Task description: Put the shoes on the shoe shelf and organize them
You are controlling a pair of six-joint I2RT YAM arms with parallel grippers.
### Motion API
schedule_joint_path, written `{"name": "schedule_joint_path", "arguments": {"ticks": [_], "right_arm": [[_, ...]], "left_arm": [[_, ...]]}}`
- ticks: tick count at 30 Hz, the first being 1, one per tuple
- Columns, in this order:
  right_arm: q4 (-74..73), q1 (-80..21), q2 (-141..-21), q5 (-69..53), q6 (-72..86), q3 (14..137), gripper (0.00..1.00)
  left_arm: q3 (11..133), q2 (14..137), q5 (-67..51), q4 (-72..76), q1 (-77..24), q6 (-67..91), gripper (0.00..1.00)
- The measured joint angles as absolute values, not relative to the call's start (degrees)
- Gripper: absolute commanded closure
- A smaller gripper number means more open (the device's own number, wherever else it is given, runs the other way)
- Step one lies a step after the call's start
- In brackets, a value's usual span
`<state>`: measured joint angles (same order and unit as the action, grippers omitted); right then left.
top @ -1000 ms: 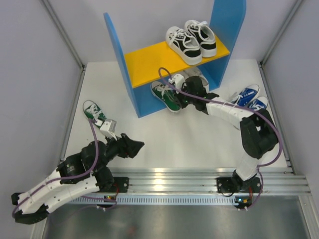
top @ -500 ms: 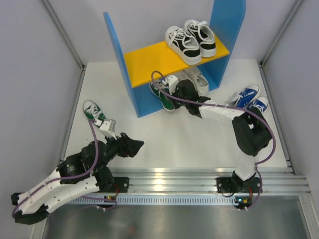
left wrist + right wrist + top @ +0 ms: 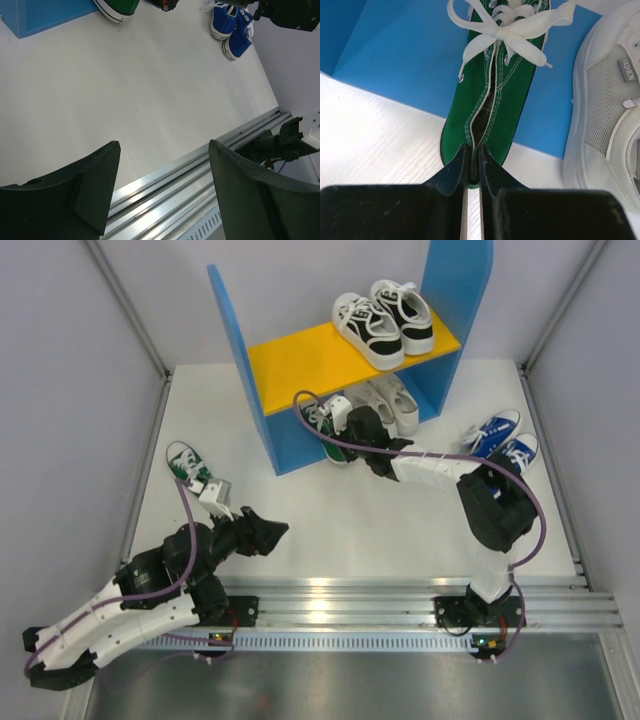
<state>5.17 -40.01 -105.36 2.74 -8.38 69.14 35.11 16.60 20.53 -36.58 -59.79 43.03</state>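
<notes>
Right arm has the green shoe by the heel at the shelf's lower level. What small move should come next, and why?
Probably push the green shoe a little deeper, then let go. The right gripper is shut on its heel collar; the toe lies on the blue base of the shelf, but the heel is over the white table.

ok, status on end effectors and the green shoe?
Right end effector shut on green shoe, low in the shelf beside white shoe. Left end effector open, empty. Other green shoe and blue shoes on table. Nothing blocking.
</notes>
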Motion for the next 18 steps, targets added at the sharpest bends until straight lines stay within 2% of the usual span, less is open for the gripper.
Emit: {"name": "schedule_joint_path", "arguments": {"ticks": [2, 3, 5, 6, 12, 15, 18], "right_arm": [[5.1, -40.0, -105.5, 2.6, -8.6, 69.2, 0.85], [4.9, -40.0, -105.6, 2.4, -8.8, 69.3, 0.74], [4.8, -40.0, -105.6, 2.0, -9.1, 69.6, 0.62], [4.7, -40.0, -105.6, 1.6, -9.6, 69.9, 0.51], [2.6, -40.0, -103.2, -2.3, -13.7, 69.7, 0.14], [-3.3, -39.9, -98.0, -6.4, -18.3, 69.6, 0.07], [-11.0, -39.4, -90.3, -13.4, -24.3, 69.6, 0.05]], "left_arm": [[35.1, 16.6, 20.7, -36.6, -59.8, 43.3, 0.23], [35.1, 16.6, 20.8, -36.6, -59.8, 43.5, 0.23], [35.1, 16.3, 21.3, -36.6, -59.8, 44.1, 0.22], [35.1, 16.2, 21.8, -36.7, -59.8, 44.5, 0.20], [35.6, 17.2, 27.4, -39.9, -59.8, 49.1, 0.11], [37.7, 20.5, 32.5, -44.5, -59.8, 52.9, 0.04], [41.7, 24.7, 38.4, -50.0, -59.8, 57.1, 0.02]]}}
